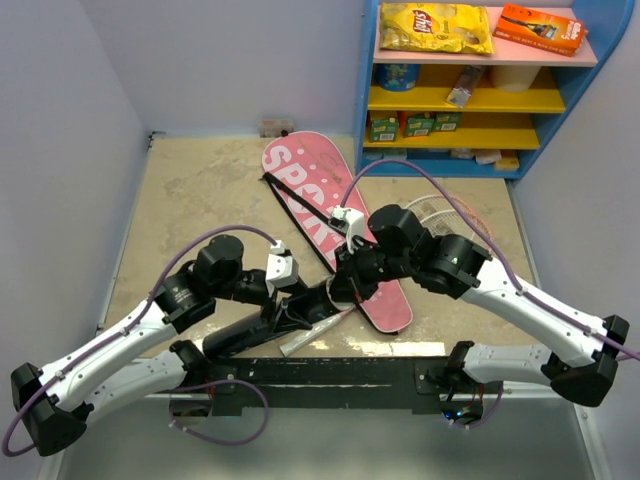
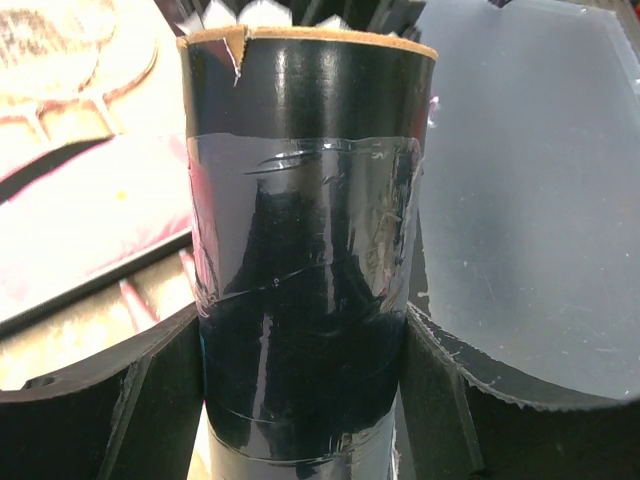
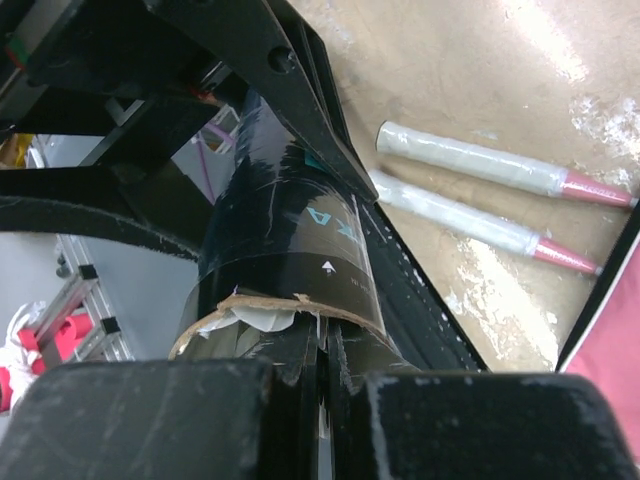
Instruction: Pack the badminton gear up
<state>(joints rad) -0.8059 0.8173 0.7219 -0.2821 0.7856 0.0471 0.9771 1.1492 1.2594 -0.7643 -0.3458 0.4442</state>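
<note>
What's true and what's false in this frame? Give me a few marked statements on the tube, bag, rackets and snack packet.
1. The left jaws are closed on the black tube. True.
2. The pink bag is lifted in the air. False: it lies flat on the table.
3. Two pale racket handles lie side by side on the table. True.
4. The yellow snack packet lies on the table beside the bag. False: it sits on top of the shelf.

Tube (image 1: 250,335) near the front edge of the table (image 1: 200,190), racket handles (image 3: 465,165) just beside it, bag (image 1: 310,190) behind.
</note>
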